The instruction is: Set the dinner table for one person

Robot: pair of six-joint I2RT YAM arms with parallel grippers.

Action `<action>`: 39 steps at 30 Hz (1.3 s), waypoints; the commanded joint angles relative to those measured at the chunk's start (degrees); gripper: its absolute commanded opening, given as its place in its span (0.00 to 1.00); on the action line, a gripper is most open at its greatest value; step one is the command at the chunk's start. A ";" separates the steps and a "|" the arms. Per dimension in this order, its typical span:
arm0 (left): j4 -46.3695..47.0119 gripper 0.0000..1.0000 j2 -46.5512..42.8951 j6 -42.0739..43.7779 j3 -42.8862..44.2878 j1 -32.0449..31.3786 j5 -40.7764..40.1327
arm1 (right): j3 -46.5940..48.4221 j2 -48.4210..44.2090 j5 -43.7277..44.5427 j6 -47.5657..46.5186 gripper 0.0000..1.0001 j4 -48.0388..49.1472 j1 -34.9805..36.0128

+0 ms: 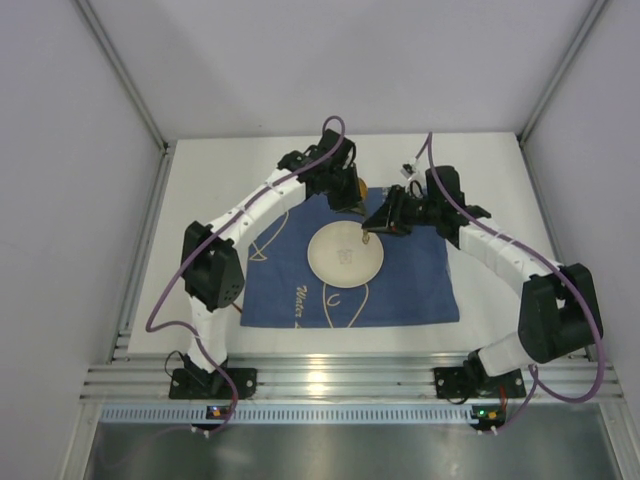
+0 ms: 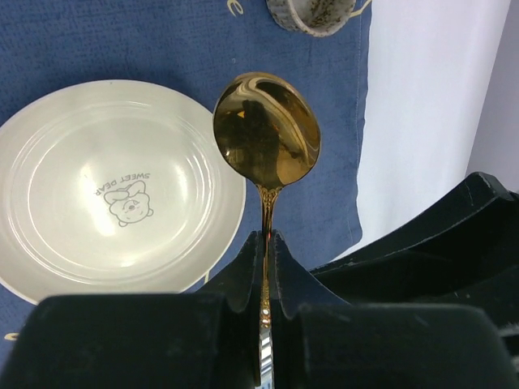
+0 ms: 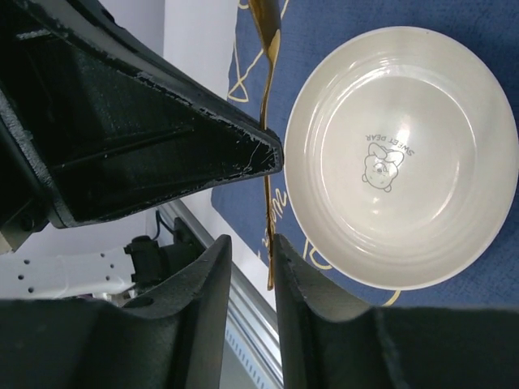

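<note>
Your left gripper is clenched on the gold spoon. At lower centre, your right gripper is parted, with the handle tip in its gap.

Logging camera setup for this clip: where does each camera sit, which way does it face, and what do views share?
Top external: above and behind the bases, looking down on the dinner table; left arm and right arm show.
Left wrist: on the left arm, looking along the left pincer, shut on a gold spoon, over the blue placemat.
Right wrist: on the right arm, looking past the right pincer down at the placemat.
Shared: all three show the white plate.
</note>
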 commanded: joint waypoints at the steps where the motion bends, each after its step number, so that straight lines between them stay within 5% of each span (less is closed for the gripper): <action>1: 3.79 0.00 -2.83 -1.91 -0.15 -0.36 2.32 | -0.23 -0.11 -0.04 -0.32 0.27 3.68 0.86; 9: 8.18 0.00 -4.41 -3.40 -2.53 -0.36 5.39 | -0.94 0.15 0.40 -1.46 0.19 2.36 0.86; 14: 8.97 0.00 -5.20 -3.41 -3.32 -0.28 4.69 | -0.67 -0.20 0.92 -2.87 0.00 0.70 0.69; 20: 11.78 0.01 -8.53 -1.92 -6.91 -0.36 4.34 | -0.94 -2.48 2.94 -4.89 0.00 -3.87 -0.71; 25: 10.64 0.47 -11.88 1.25 -9.55 0.08 1.18 | -2.25 -6.79 3.56 -6.73 0.00 -7.65 -5.45; 29: 10.82 0.66 -16.26 2.31 -15.34 1.48 -1.19 | -5.14 -10.21 3.83 -8.93 0.00 -10.91 -8.18; 39: 4.76 0.87 -28.57 2.40 -29.14 11.84 -9.29 | -10.86 -11.46 4.18 -12.98 0.00 -17.32 -12.67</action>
